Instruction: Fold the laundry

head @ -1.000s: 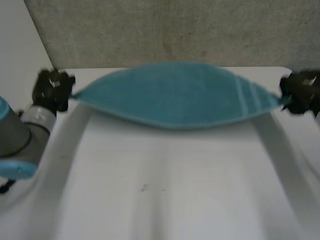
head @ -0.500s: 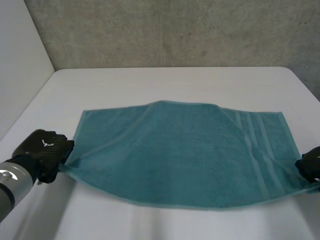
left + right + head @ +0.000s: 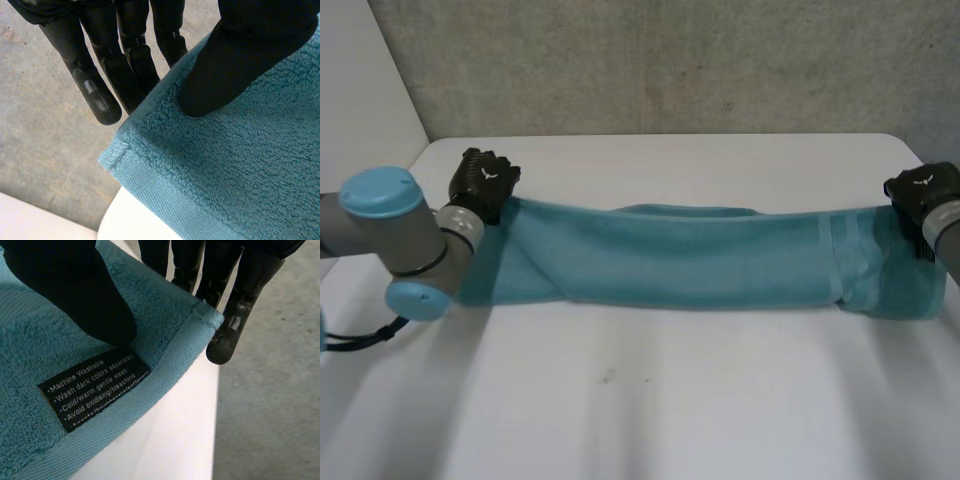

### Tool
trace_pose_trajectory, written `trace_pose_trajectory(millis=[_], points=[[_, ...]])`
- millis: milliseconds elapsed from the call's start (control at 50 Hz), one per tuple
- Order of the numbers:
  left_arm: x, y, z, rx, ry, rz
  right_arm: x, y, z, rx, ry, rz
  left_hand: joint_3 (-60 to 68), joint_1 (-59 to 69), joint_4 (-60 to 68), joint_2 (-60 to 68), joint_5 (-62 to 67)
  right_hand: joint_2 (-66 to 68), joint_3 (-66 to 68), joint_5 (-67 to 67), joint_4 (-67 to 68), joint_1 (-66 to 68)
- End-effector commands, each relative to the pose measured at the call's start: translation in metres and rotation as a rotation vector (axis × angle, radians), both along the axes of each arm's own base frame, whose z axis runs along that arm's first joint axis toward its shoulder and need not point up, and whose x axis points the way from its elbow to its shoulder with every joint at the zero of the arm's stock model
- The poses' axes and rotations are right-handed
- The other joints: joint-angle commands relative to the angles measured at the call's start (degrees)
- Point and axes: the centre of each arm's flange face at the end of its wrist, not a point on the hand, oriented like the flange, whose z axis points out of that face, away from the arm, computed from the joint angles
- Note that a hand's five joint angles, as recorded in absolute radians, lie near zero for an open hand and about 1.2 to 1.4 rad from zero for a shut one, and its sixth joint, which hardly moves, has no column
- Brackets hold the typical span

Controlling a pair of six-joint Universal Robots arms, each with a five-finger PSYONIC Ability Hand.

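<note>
1 fold looks laid in the towel on the counter, left hand and right hand each pinching a corner; further folds remain.

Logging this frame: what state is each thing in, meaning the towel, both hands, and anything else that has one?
towel: folded over lengthwise into a long band, stretched between the two hands
left hand: shut on the towel, pinching one corner
right hand: shut on the towel, pinching the corner beside the label
care label: flat on the towel, print side out
</note>
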Motion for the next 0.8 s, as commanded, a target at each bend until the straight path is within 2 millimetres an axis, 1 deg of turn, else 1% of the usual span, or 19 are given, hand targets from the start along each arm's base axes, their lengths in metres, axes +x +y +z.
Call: trace_pose_trajectory(millis=[20,160,200,220,240,280,320,340,380,400,420,460,480,540,560,600,660,700,800], points=[[-0.012,-0.03,-0.018,-0.061,0.013,-0.021,0.013,-0.039,-0.021,-0.091,0.024,-0.039,11.5,15.99,11.4,11.06,13.11,12.43,11.98,12.96,11.66,24.43],[-0.022,-0.027,-0.026,-0.062,0.014,-0.071,0.019,-0.047,-0.041,-0.071,0.024,-0.054,11.5,15.99,11.4,11.06,13.11,12.43,11.98,12.96,11.66,24.43],[-0.027,-0.024,-0.026,-0.07,0.015,-0.096,0.019,-0.046,-0.043,-0.07,0.026,-0.06,11.5,15.99,11.4,11.06,13.11,6.61,6.16,7.13,5.84,18.61],[-0.031,-0.021,-0.027,-0.073,0.015,-0.113,0.02,-0.046,-0.041,-0.077,0.028,-0.079,10.52,15.02,10.42,10.08,12.13,-50.18,-50.63,-49.66,-50.95,-38.18],[-0.035,-0.014,-0.028,-0.071,0.015,-0.131,0.019,-0.046,-0.041,-0.077,0.029,-0.09,-24.96,-20.46,-25.06,-25.4,-23.35,-57.57,-58.02,-57.04,-58.34,-45.57],[-0.036,-0.01,-0.025,-0.08,0.011,-0.134,0.019,-0.045,-0.04,-0.078,0.031,-0.109,-44.41,-39.91,-44.51,-44.85,-42.79,-57.57,-58.02,-57.04,-58.34,-45.57],[-0.036,-0.006,-0.021,-0.096,0.003,-0.137,0.019,-0.044,-0.036,-0.087,0.025,-0.118,-58.06,-53.56,-58.16,-58.5,-56.45,-57.57,-58.02,-57.04,-58.34,-45.57],[-0.036,-0.006,-0.021,-0.096,0.003,-0.137,0.019,-0.043,-0.031,-0.095,0.019,-0.121,-58.12,-53.62,-58.22,-58.56,-56.5,-57.57,-58.02,-57.04,-58.34,-45.57],[-0.039,0.002,-0.007,-0.149,-0.016,-0.138,0.017,-0.04,-0.003,-0.143,-0.027,-0.132,-58.5,-54.01,-58.6,-58.94,-56.89,-57.57,-58.02,-57.04,-58.34,-45.57],[-0.041,0.008,0.002,-0.171,-0.023,-0.14,0.017,-0.04,-0.003,-0.143,-0.027,-0.132,-58.5,-54.01,-58.6,-58.94,-56.89,-57.57,-58.02,-57.04,-58.34,-45.57],[-0.041,0.011,0.007,-0.176,-0.024,-0.141,0.013,-0.03,0.031,-0.197,-0.106,-0.144,-58.5,-54.01,-58.6,-58.94,-56.89,-57.57,-58.02,-57.04,-58.34,-45.57],[-0.04,0.018,0.018,-0.186,-0.023,-0.14,0.013,-0.023,0.045,-0.214,-0.141,-0.135,-58.5,-54.01,-58.6,-58.94,-56.89,-57.57,-58.02,-57.04,-58.34,-45.57],[-0.04,0.018,0.018,-0.186,-0.023,-0.14,0.014,-0.015,0.058,-0.224,-0.172,-0.114,-58.5,-54.01,-58.6,-58.94,-56.89,-57.57,-58.02,-57.04,-58.34,-45.57],[-0.033,0.038,0.039,-0.183,-0.018,-0.127,0.015,-0.005,0.069,-0.229,-0.195,-0.086,-58.5,-54.01,-58.6,-58.94,-56.89,-57.57,-58.02,-57.04,-58.34,-45.57],[-0.024,0.055,0.052,-0.174,-0.007,-0.098,0.018,0.006,0.076,-0.222,-0.207,-0.05,-58.5,-54.01,-58.6,-58.94,-56.89,-57.57,-58.02,-57.04,-58.34,-45.57],[-0.021,0.06,0.055,-0.169,-0.001,-0.088,0.011,0.029,0.073,-0.156,-0.211,0.005,-58.5,-54.01,-58.6,-58.94,-56.89,-57.57,-58.02,-57.04,-58.34,-45.57],[-0.01,0.085,0.064,-0.125,0.056,-0.06,-0.003,0.039,0.065,-0.09,-0.216,-0.004,-58.5,-54.01,-58.6,-58.94,-56.89,-57.57,-58.02,-57.04,-58.34,-45.57],[-0.006,0.095,0.063,-0.093,0.093,-0.057,-0.016,0.048,0.052,-0.005,-0.226,-0.019,-58.46,-53.96,-58.56,-58.9,-56.84,-57.57,-58.02,-57.04,-58.34,-45.57],[0.0,0.119,0.053,0.026,0.221,-0.06,-0.026,0.064,0.024,0.15,-0.258,-0.011,-58.29,-53.79,-58.39,-58.73,-56.67,-43.91,-44.36,-43.39,-44.68,-31.91]])
